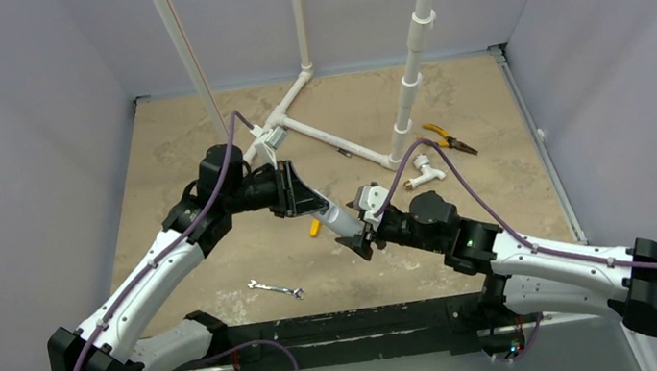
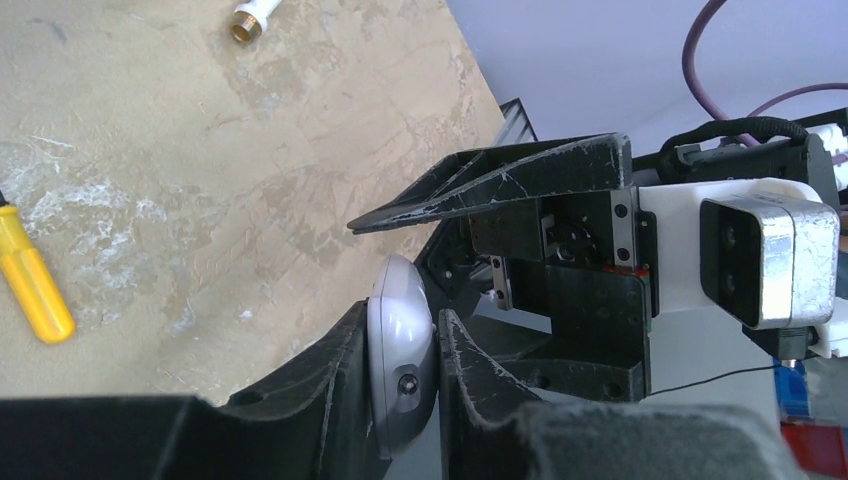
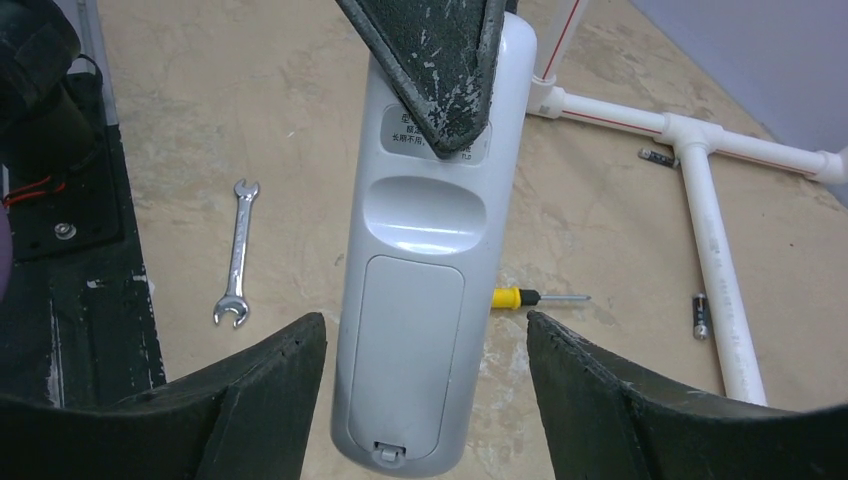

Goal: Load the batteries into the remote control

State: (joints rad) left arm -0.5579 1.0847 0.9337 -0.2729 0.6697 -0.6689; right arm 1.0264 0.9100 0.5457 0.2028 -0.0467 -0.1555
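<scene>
Nearest the arms' bases, a small wrench (image 3: 237,255) lies flat on the tan table (image 1: 203,145).

Just beyond it, held in the air above the middle of the table, we see the white remote control (image 3: 420,260). Its back faces the right wrist camera, and the battery cover (image 3: 405,350) is shut.

The right gripper (image 3: 425,322) stands wide open around the near end of the remote. One black finger sits on each side of it, with a clear gap on both sides, so neither finger touches it and the gripper holds nothing. The remote sits roughly midway between the two fingers, a little closer to the left one in that view.

The left gripper (image 2: 402,312) is clamped tight on the far end of the remote. In its own wrist view, the rounded end is pinched between its two fingers.

Under the remote, a yellow-handled screwdriver (image 3: 515,297) lies on the table. Past it, a battery (image 3: 700,316) rests just beside a white pipe frame (image 3: 705,200). A second battery (image 3: 655,156) lies farther back, close to a pipe joint. Farthest off, to the right, we see yellow-handled pliers (image 1: 449,139) on the table.
</scene>
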